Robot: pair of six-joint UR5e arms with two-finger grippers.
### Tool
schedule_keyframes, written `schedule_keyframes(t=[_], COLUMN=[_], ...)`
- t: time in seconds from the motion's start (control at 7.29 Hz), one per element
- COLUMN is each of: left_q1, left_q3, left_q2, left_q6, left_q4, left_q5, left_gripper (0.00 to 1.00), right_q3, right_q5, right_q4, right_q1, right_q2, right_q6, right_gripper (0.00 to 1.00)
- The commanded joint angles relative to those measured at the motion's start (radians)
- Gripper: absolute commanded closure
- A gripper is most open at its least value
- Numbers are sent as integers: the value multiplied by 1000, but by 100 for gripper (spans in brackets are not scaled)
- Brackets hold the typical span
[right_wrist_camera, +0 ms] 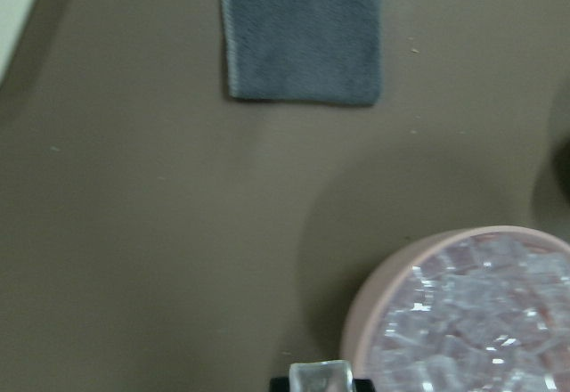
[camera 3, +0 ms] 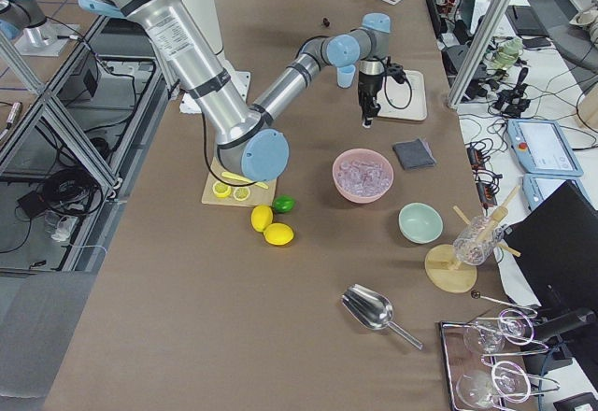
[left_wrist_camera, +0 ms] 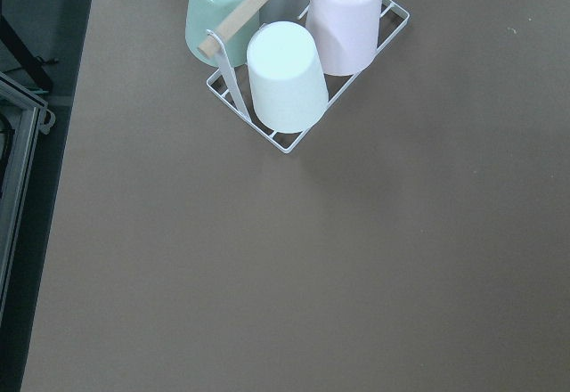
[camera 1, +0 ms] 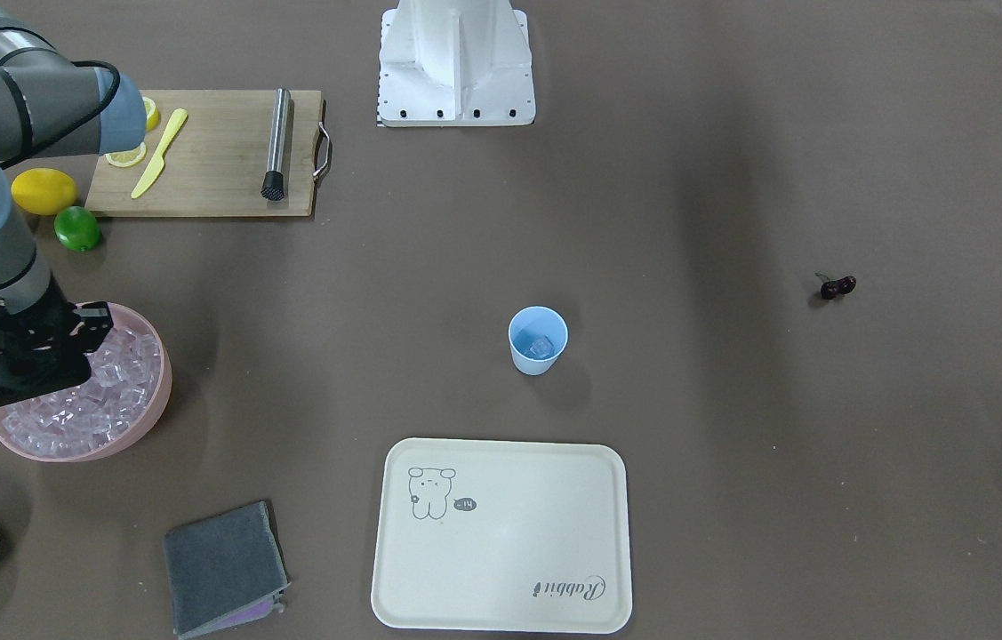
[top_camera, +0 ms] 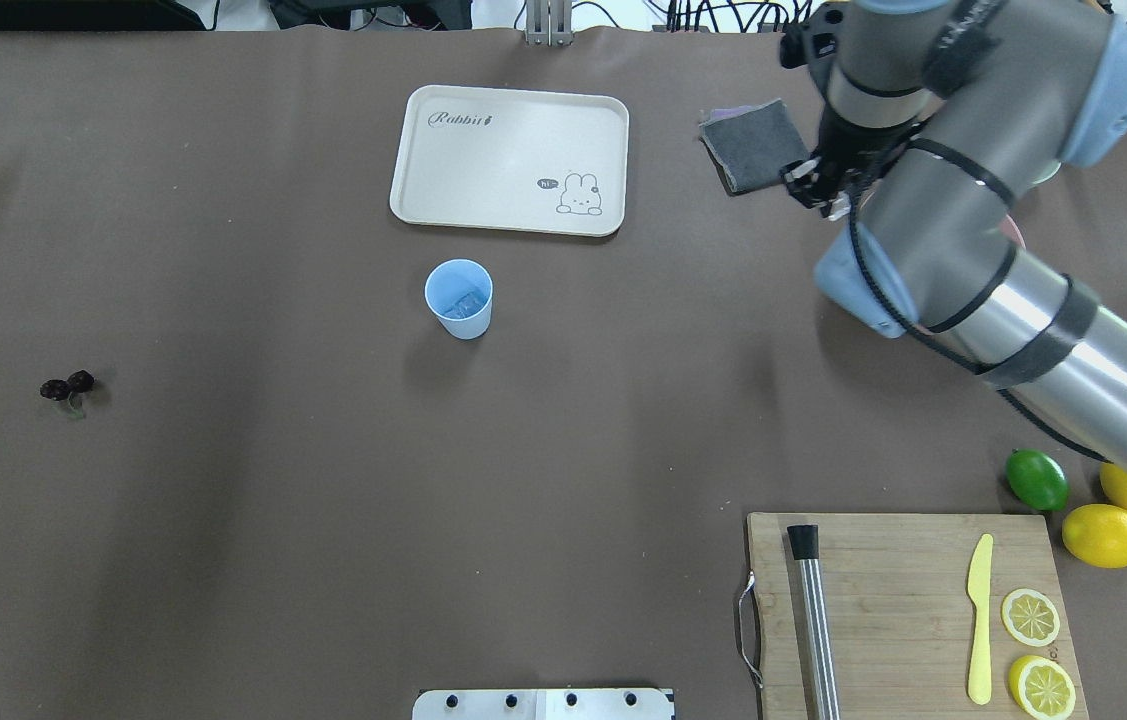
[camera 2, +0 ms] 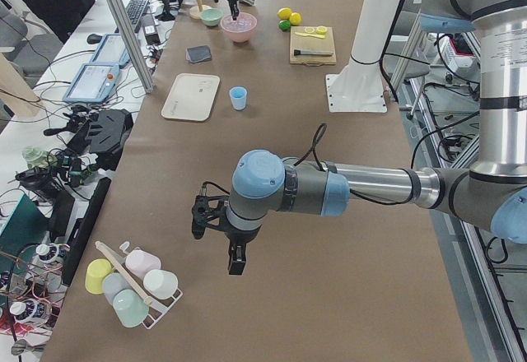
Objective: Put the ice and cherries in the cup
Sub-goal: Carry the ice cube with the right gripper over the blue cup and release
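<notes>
The light blue cup stands mid-table with one ice cube in it; it also shows in the overhead view. The cherries lie alone on the table far from the cup, seen in the overhead view. Ice fills the pink bowl. My right gripper is shut on one clear ice cube, raised beside the bowl's rim. My left gripper hangs over bare table far from the cup; I cannot tell whether it is open or shut.
A cream tray lies beyond the cup, a grey cloth near it. A cutting board holds a knife, muddler and lemon slices; lemon and lime lie beside it. A cup rack sits near the left arm.
</notes>
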Motion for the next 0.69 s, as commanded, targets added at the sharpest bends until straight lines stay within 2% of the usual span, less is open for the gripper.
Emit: schedule_keyframes(t=[0.0, 0.14, 0.27, 0.41, 0.55], left_q1=[0, 0, 0, -2, -2], left_q3=[3, 9, 9, 8, 9], left_q2=[-4, -6, -6, -3, -3], left_q6=[0, 0, 0, 1, 1], left_q4=[3, 1, 1, 1, 1], left_q5=[0, 0, 0, 0, 0], left_gripper=[2, 2, 2, 2, 2], right_q3=[-147, -216, -234, -289, -350], right_q5=[-4, -13, -24, -80, -86], right_q4=[56, 110, 189, 290, 376], right_q1=[-151, -202, -239, -267, -271], right_q2=[245, 319, 323, 333, 344], right_q6=[351, 445, 498, 541, 542], right_gripper=[79, 79, 79, 78, 78])
